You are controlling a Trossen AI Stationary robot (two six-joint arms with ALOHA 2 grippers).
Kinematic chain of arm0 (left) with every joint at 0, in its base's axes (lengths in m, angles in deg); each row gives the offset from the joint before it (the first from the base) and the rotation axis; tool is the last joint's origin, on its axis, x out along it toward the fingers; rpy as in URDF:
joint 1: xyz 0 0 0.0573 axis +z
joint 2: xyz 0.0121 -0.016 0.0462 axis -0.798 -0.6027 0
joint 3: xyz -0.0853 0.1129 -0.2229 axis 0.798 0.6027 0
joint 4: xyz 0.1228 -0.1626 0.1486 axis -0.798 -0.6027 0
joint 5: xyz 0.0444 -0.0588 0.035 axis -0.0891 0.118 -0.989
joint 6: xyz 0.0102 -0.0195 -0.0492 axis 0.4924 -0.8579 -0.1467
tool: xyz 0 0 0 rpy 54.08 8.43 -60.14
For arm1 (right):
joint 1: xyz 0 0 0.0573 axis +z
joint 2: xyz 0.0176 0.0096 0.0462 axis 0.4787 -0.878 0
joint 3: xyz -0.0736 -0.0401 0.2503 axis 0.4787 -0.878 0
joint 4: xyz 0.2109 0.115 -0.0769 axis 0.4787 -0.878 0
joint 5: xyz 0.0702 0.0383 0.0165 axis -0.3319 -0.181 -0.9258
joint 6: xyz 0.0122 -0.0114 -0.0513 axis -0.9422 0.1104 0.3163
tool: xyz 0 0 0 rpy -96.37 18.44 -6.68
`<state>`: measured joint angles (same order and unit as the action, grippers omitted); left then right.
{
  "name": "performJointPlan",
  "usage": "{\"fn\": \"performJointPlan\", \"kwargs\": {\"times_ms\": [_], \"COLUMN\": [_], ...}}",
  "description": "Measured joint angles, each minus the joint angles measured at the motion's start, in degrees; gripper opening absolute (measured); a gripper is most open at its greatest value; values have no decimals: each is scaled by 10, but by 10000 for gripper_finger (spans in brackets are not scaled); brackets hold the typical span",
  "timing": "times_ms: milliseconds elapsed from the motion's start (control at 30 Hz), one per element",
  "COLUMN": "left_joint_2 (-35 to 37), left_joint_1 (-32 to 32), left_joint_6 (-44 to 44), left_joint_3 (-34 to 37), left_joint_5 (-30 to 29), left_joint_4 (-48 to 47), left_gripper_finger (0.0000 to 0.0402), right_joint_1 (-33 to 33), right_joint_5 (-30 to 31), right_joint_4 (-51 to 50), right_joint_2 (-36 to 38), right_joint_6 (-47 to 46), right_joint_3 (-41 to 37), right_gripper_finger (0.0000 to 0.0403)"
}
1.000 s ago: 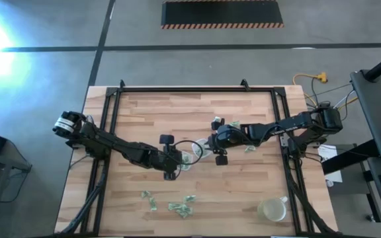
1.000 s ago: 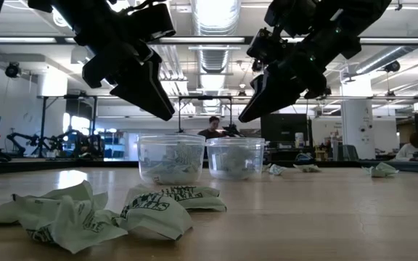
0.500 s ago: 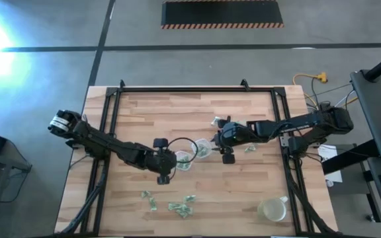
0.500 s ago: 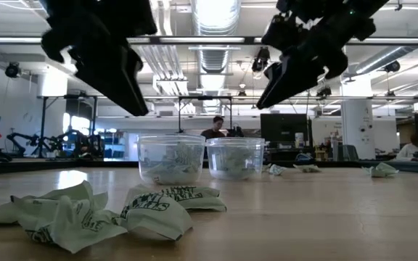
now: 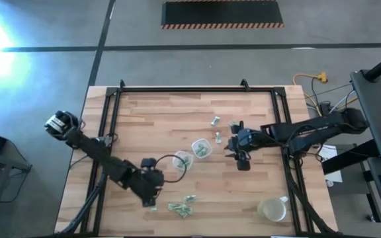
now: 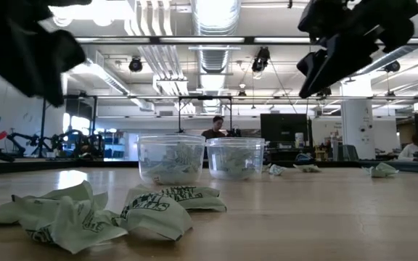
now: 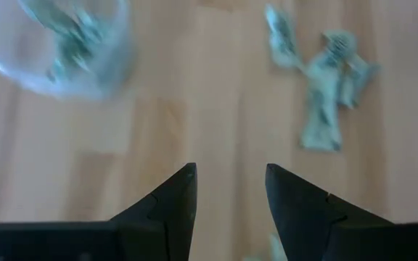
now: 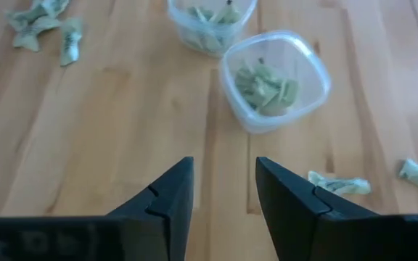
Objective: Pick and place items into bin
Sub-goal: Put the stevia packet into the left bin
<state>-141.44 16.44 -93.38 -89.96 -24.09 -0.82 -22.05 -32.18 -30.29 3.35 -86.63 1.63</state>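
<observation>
Two small clear bins [image 5: 182,159] [image 5: 201,149] stand side by side mid-table, each with pale green-and-white crumpled items inside. More items lie loose: a cluster [image 5: 179,207] near the front edge and a few [image 5: 215,121] beyond the bins. My left gripper [image 7: 231,181] hovers open over bare wood between the left bin [image 7: 64,43] and the front cluster [image 7: 325,94], holding nothing. My right gripper [image 8: 225,174] hangs open and empty to the right of the bins [image 8: 274,80], above the table.
A yellowish-white mug [image 5: 272,210] stands at the near right corner. Black rails [image 5: 111,125] run along the table's left, right and far sides. Bare wood lies at the far left and right of the bins.
My left gripper has drawn back from the bins toward the table's near edge and a little to the left, turning as it went. My right gripper has pulled away from the bins toward the table's right edge and risen.
</observation>
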Motion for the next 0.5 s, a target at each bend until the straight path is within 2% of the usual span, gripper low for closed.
{"fn": "performJointPlan", "kwargs": {"times_ms": [267, 500], "left_joint_2": [-10, -61], "left_joint_1": [-103, -127], "left_joint_6": [-141, -185], "left_joint_3": [5, 8], "left_joint_5": [-22, -25], "left_joint_4": [-20, -39], "left_gripper_finger": [147, 147], "right_joint_1": [11, 11], "right_joint_5": [1, 1], "right_joint_4": [-4, -5], "right_joint_2": [25, 24], "right_joint_6": [-21, -28], "right_joint_3": [-16, -17], "right_gripper_finger": [127, 127]}}
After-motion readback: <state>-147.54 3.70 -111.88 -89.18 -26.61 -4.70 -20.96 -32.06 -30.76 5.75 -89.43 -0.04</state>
